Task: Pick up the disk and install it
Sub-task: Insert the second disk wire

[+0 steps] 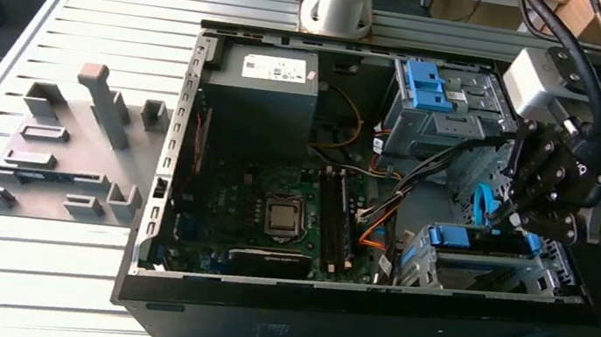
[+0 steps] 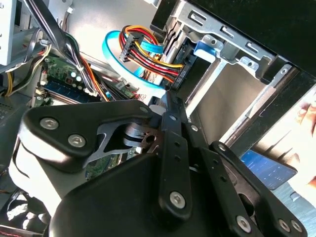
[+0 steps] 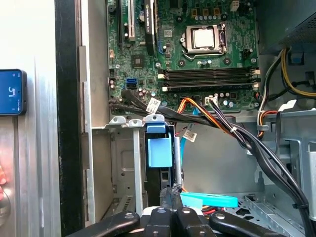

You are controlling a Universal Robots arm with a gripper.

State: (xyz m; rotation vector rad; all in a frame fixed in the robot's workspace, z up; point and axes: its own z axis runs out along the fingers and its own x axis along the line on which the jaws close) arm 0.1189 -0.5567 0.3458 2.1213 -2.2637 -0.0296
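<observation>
Looking at the exterior view first, I see the open black desktop computer case [image 1: 374, 320] lying on the ribbed grey metal table [image 1: 27, 271]. The black 2-finger linkage gripper [image 1: 532, 220] hangs over the case's 4 o'clock corner. The disk [image 1: 465, 239], a flat silver hard drive in a blue plastic carrier frame, sits in the grey metal drive cage [image 1: 428, 266] just beside the gripper's tips. A separate blue plastic bracket [image 1: 424, 84] stands at 1 o'clock, and the large grey power-supply box [image 1: 265, 84] at 11 o'clock.

In the second wrist view, the gripper [image 2: 170, 106] has its fingers drawn together, with nothing visible between them. The drive cage [image 2: 232, 44] and a bundle of red, yellow and black cables [image 2: 148, 54] lie beyond.

In the first wrist view, the disk [image 3: 159, 150] shows edge-on, its blue carrier tab standing in the cage slot [image 3: 123, 148]. The gripper [image 3: 172, 193] is closed right at the disk's near end; whether it touches, I cannot tell.

I judge the disk stiff, fairly dense and shock-sensitive. Its metal faces look slick, so the blue frame edges are the safer hold.
</observation>
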